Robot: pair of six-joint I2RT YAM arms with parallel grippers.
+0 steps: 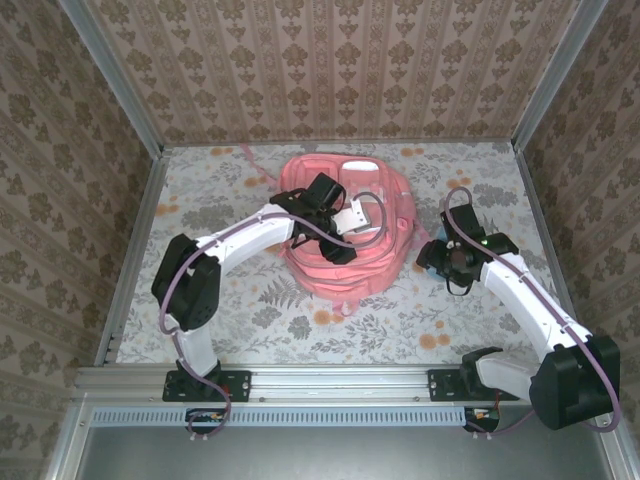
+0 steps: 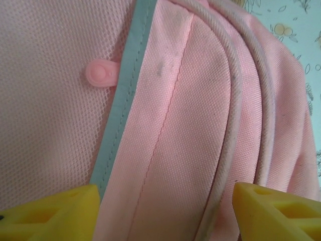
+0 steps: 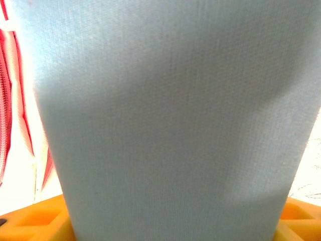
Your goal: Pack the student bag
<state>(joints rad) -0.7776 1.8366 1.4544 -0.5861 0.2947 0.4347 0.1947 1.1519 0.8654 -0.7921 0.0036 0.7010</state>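
The pink student bag [image 1: 385, 255] lies in the middle of the flowered bench [image 1: 230, 300], toward the far side, the left hand [image 2: 165, 213] is over it with fingers spread apart, and the right hand [image 3: 165, 218], just right of the bag, pinches a pale blue fabric thing [image 3: 170, 115].

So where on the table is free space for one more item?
Free: the near strip of table between student bag and arm bases; the far left corner. Crowded: the centre under the left gripper; the narrow gap by the right gripper, gripping a pale blue fabric item.
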